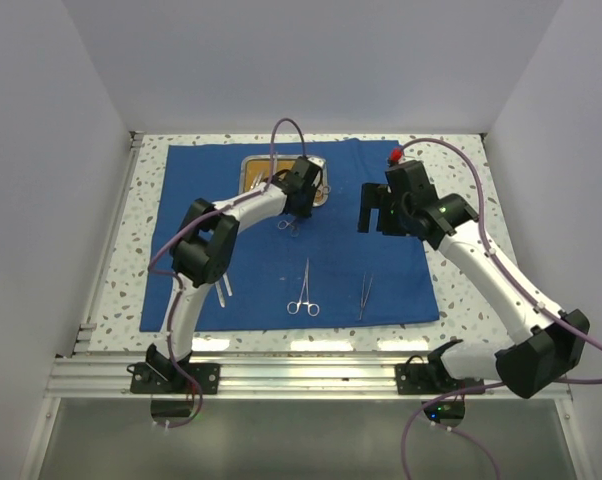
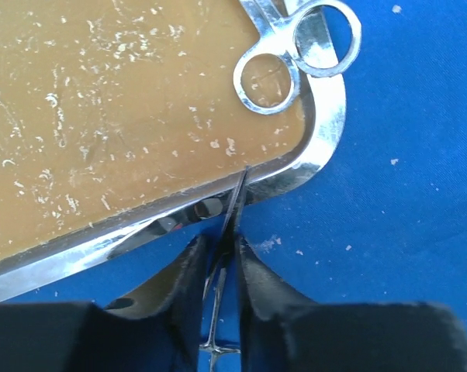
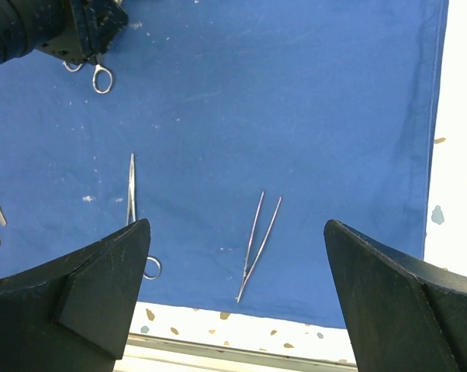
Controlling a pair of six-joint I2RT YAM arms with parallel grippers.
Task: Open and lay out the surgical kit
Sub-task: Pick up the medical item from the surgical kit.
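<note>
The royal-blue cloth [image 1: 201, 200] lies spread flat. The steel tray [image 1: 251, 165] with its orange-brown inside sits at the cloth's far middle. My left gripper [image 1: 301, 197] is at the tray's near right corner [image 2: 326, 132], shut on a thin ring-handled instrument [image 2: 232, 213] whose rings hang below it [image 1: 288, 225]. Another pair of ring handles [image 2: 294, 56] rests on that tray corner. A ring-handled clamp [image 1: 304, 290] and tweezers [image 1: 365, 297] lie on the near cloth. My right gripper [image 1: 379, 215] is open and empty, held above the cloth's right part; tweezers [image 3: 258, 244] show below it.
Two separate flat metal handles lie on the cloth beside the left arm. Speckled tabletop [image 1: 461, 300] borders the cloth on the right and near sides. White walls close in the back and sides. A metal rail [image 1: 311, 375] runs along the near edge.
</note>
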